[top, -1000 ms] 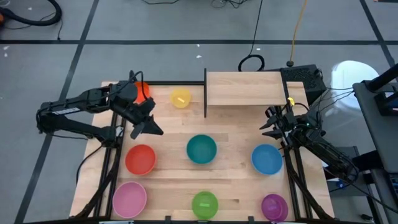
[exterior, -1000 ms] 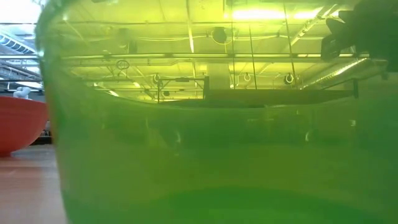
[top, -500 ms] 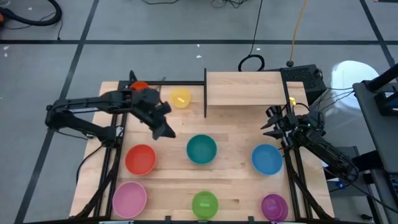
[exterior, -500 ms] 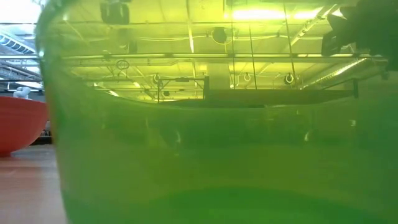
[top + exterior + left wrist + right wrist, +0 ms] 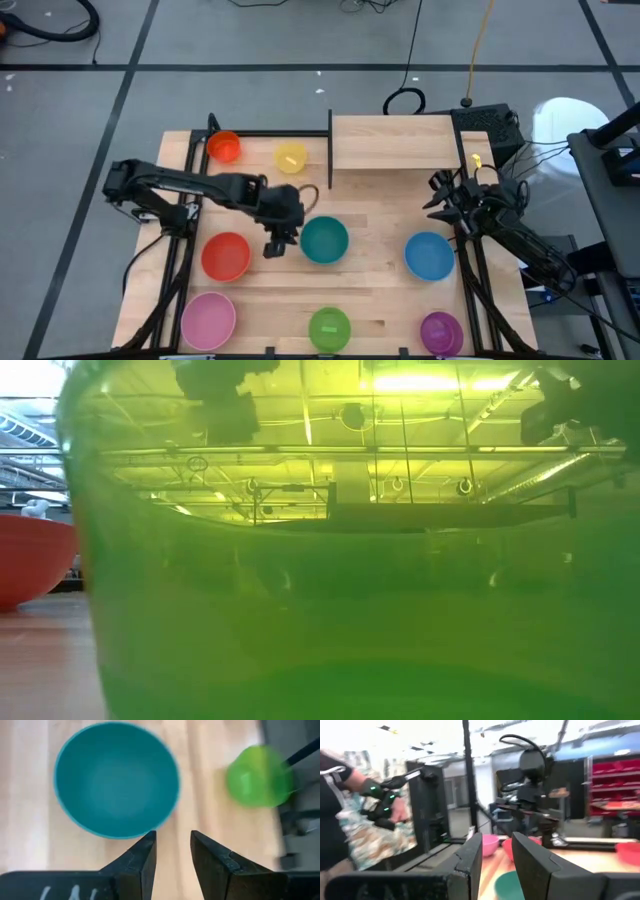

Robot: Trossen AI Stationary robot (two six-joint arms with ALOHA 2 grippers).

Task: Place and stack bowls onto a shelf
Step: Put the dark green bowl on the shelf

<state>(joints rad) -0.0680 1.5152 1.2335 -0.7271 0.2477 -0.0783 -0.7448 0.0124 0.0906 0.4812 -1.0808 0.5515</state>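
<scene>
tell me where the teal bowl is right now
In the high view the teal bowl sits on the tabletop near its middle, between the red bowl and the blue bowl, with the left gripper just beside it.

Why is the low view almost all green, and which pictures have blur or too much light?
Low view: the green bowl stands right at the lens, tinting the room behind it. Left wrist view: the teal bowl is fairly clear, the green bowl smeared. Right wrist view: background blurred, ceiling washed out. High view: sharp, evenly lit.
</scene>
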